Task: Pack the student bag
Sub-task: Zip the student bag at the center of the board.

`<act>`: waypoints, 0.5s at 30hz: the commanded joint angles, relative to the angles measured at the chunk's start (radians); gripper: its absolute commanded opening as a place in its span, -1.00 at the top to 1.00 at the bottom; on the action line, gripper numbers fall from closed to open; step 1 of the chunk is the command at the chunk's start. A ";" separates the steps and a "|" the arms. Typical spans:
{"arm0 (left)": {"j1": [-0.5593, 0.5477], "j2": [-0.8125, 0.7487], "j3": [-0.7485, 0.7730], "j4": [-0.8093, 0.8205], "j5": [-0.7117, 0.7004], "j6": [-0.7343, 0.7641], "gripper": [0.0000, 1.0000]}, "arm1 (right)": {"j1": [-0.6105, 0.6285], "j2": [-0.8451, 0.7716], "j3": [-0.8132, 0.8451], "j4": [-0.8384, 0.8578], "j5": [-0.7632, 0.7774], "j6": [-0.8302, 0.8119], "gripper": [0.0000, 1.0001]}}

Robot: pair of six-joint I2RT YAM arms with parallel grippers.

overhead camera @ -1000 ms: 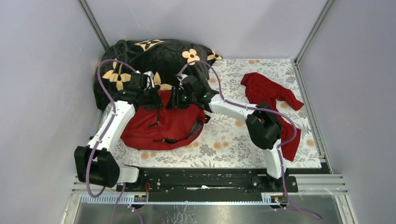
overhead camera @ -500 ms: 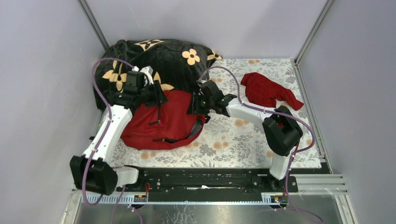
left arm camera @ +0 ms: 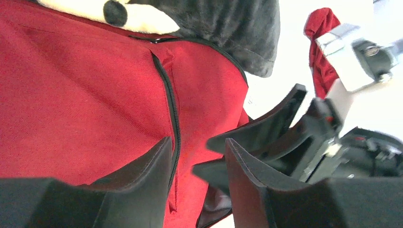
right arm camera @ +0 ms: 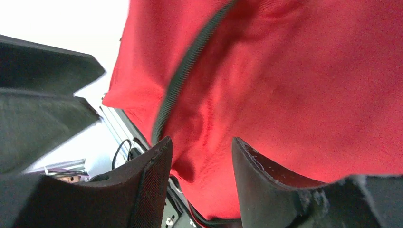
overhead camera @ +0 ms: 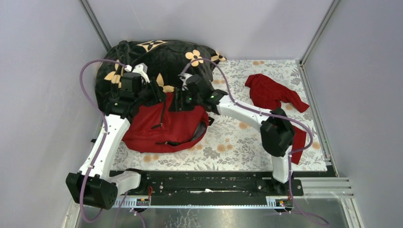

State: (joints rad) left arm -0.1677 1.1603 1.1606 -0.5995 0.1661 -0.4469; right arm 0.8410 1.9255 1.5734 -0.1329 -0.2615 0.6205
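Red bag [overhead camera: 164, 130] lying flat, top edge touching a black flower blanket [overhead camera: 166, 57], left gripper [left arm camera: 197, 142] and right gripper [right arm camera: 201, 141] both spread apart right over it (nothing pinched)

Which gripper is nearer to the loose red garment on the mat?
Right. The right gripper hovers over the student bag, to the left of the red garment; the left gripper lies farther left, beyond it.

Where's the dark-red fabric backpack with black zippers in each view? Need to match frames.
Top external: dark-red fabric backpack left of centre, against the black plush blanket with orange flowers.
Left wrist: backpack fills left and centre.
Right wrist: backpack fills the upper right.
Shared landmark: its black zipper line, clear in both wrist views.
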 commanded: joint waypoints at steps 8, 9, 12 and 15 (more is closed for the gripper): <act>0.033 -0.036 0.027 -0.027 -0.094 0.006 -0.02 | 0.090 0.299 0.389 -0.268 0.215 -0.095 -0.04; 0.035 -0.036 0.025 -0.028 -0.094 0.007 -0.01 | 0.093 0.304 0.386 -0.276 0.239 -0.098 0.01; 0.039 -0.036 0.019 -0.028 -0.095 0.005 -0.01 | 0.093 0.285 0.332 -0.264 0.313 -0.098 0.14; 0.042 -0.035 0.013 -0.020 -0.091 0.002 -0.01 | 0.092 0.249 0.270 -0.231 0.353 -0.102 0.09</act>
State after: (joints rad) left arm -0.1360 1.1381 1.1625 -0.6289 0.0864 -0.4507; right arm 0.9382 2.1979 1.9110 -0.3134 -0.0719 0.5625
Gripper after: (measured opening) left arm 0.508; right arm 0.436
